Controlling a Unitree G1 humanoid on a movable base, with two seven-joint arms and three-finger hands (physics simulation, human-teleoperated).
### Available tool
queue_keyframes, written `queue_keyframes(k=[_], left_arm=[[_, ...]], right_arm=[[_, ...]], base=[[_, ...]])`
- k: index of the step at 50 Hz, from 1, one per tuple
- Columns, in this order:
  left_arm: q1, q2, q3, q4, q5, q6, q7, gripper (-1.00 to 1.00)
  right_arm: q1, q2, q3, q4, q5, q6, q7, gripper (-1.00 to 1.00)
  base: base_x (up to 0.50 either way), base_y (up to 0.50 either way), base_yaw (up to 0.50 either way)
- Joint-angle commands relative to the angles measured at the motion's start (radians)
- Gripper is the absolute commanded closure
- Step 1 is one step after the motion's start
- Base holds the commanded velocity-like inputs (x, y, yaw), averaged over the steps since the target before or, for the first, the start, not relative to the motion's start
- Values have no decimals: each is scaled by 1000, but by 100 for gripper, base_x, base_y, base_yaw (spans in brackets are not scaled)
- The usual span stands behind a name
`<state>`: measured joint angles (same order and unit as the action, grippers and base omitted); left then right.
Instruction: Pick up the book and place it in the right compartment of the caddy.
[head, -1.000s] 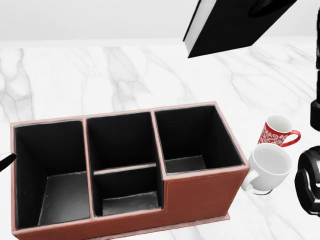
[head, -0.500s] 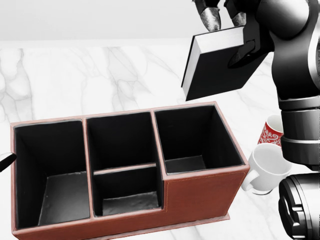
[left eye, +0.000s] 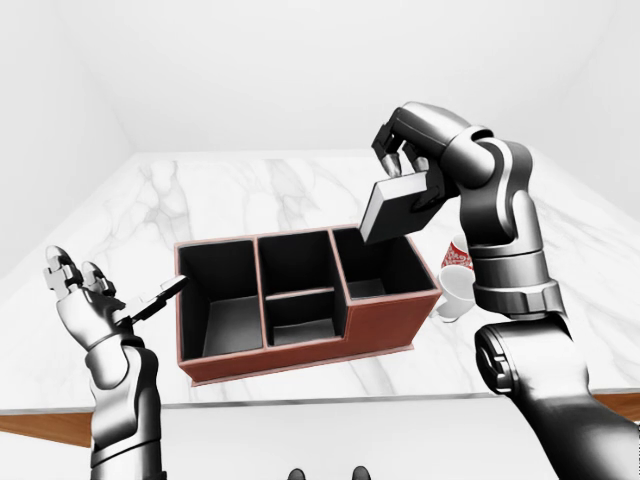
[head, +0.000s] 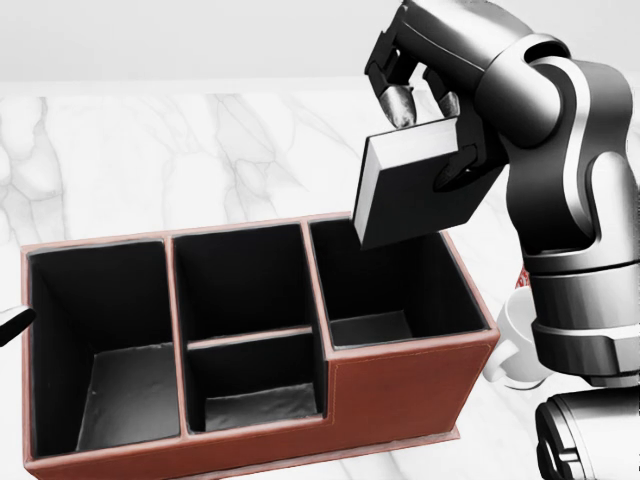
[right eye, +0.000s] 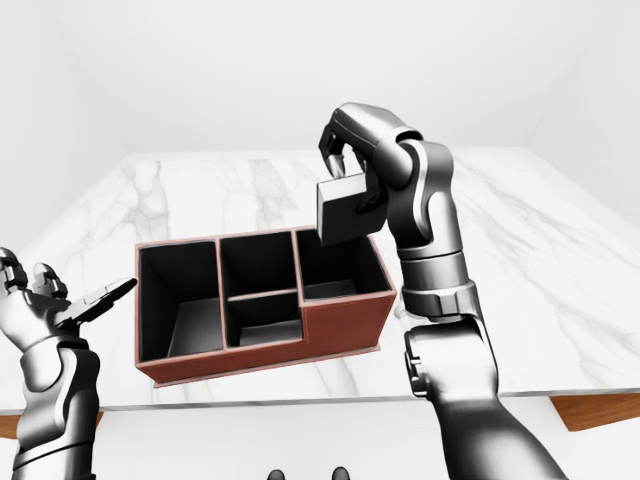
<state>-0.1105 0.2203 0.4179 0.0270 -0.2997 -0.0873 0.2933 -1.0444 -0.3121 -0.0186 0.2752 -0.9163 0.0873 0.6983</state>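
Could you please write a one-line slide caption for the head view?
Right hand holds the book tilted above the caddy's right compartment.

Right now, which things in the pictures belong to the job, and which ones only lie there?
Belong to the job:
book, held in the right hand above the caddy
caddy, its right compartment empty

Only lying there:
white mug, right of the caddy
red patterned mug, mostly hidden
left hand, open, holding nothing

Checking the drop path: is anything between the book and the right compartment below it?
Nothing: in the head view the book hangs just over the empty right compartment.
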Motion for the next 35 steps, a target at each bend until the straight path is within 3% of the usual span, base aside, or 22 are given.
queue_keyframes(k=[1,35], left_arm=[[-2,0,-1,6,1,0,0,-100],[1,1,1,5,0,0,0,-100]], right_arm=[[29,33,0,-22,-22,0,0,100],[111,77,16,-43,-42,0,0,100]], base=[[0,0,0],[0,0,0]])
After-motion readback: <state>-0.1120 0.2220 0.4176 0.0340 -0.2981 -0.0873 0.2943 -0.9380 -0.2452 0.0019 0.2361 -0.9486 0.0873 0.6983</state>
